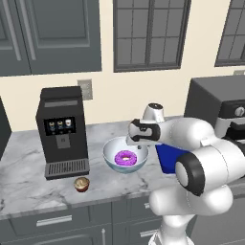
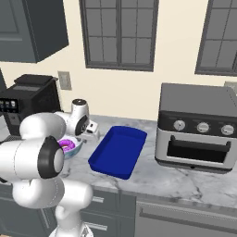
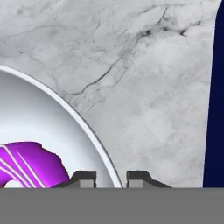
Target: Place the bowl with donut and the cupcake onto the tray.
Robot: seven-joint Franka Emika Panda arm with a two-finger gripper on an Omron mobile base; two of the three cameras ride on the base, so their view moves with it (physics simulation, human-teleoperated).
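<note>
We logged our dark fingers point(image 3: 111, 178) clamped astride the rim of the glossy pale bluish-white round bowl point(image 1: 113, 154) holding the purple-iced ring donut point(image 1: 125, 157), evidently for carrying it to the flat deep-blue rectangular tray point(image 2: 118, 151).

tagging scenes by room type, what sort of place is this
A kitchen, rendered rather than real: a marble counter over grey drawers carries a black coffee machine and a toaster oven, with a donut in a bowl beside a blue tray.

A black coffee machine point(image 1: 62, 131) stands at left on the marble counter point(image 1: 28, 172). A toaster oven point(image 2: 196, 127) sits at right. Windows point(image 1: 150, 31) fill the upper wall.
</note>
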